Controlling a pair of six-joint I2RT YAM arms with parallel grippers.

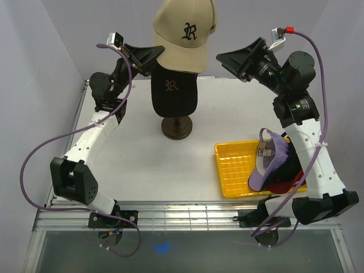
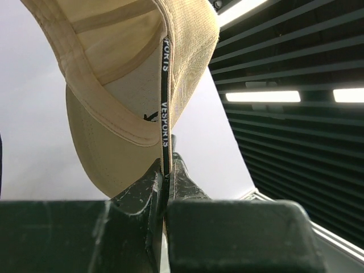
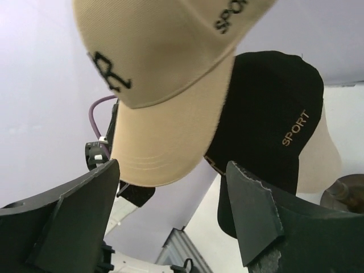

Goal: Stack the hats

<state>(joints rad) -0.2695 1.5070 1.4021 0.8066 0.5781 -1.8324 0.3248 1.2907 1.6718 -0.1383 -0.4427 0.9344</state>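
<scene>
**Task status.** One hat is in place: the black cap with gold R [image 1: 173, 91] sits on the mannequin head [image 3: 324, 156], which is carried by the dark wooden stand [image 1: 177, 126]. The tan cap with black R [image 1: 185, 34] hangs tilted just above the black cap and does not appear to be seated on it yet. By this judgement the second placement is in progress and three hats remain.

**End effectors.** The left gripper [image 2: 166, 170] is clamped on the tan cap's side edge, with the black inner tape pinched between its fingers. The right gripper [image 1: 224, 60] stands beside the tan cap, jaws spread wide and holding nothing.

**Containers.** The yellow tray [image 1: 233, 165] holds the remaining hats in a loose pile. The lavender cap [image 1: 267, 162] lies on top, with a dark cap [image 1: 293, 165] and a red cap [image 1: 278, 186] partly showing beneath. Their logos cannot be read.
</scene>
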